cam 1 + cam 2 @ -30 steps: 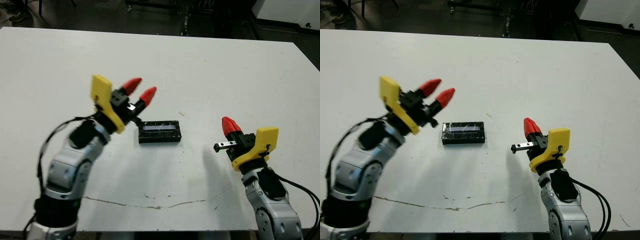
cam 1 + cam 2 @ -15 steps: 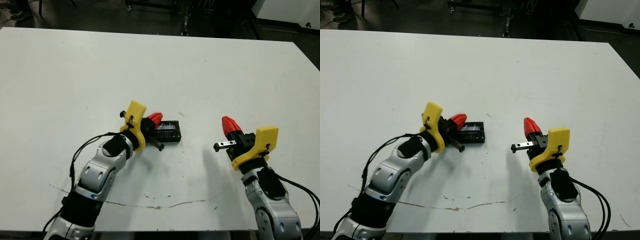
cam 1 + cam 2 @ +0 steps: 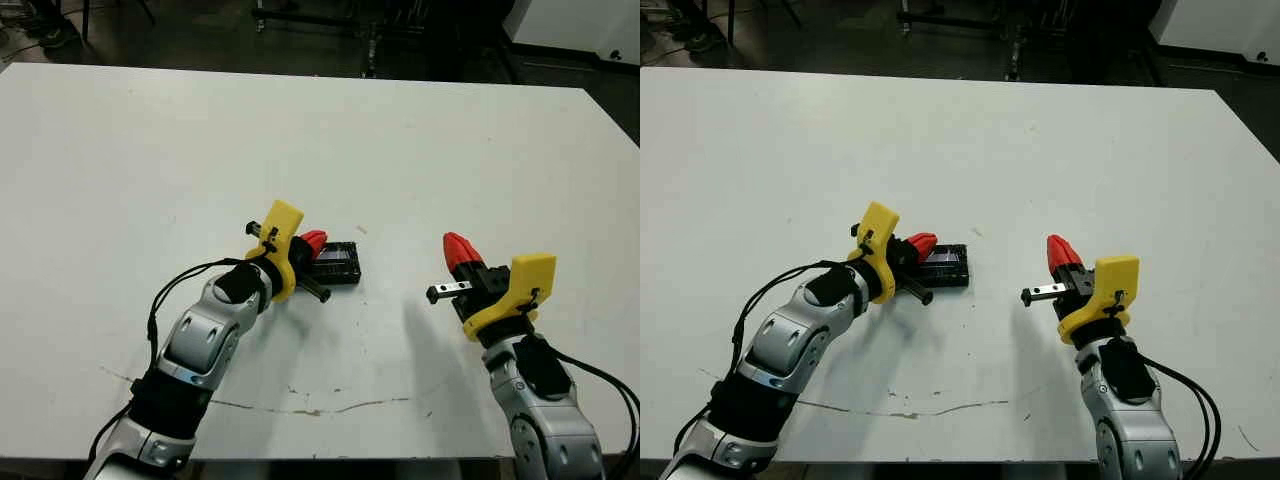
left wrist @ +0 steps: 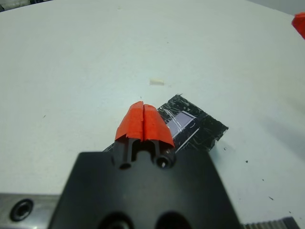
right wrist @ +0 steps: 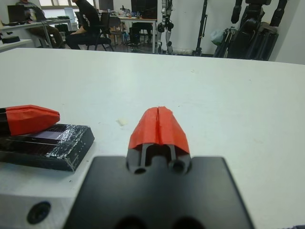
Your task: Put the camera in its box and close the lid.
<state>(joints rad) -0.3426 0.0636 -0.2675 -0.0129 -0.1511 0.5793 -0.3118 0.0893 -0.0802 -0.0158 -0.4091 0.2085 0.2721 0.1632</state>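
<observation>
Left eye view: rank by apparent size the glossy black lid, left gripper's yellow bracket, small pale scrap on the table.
1. Yellow bracket and glossy black lid: alike; lid partly hidden, bracket nearer the camera.
2. Small pale scrap: smallest.

Bright even overhead light, soft shadows on the white table (image 3: 420,150) — wrist-view foregrounds blurred

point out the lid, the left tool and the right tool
lid (image 4: 200,125), left wrist view, on its glossy black top
left tool (image 4: 144,117), left wrist view, where its shut red tips meet
right tool (image 5: 159,125), right wrist view, where its shut red tips meet
</observation>
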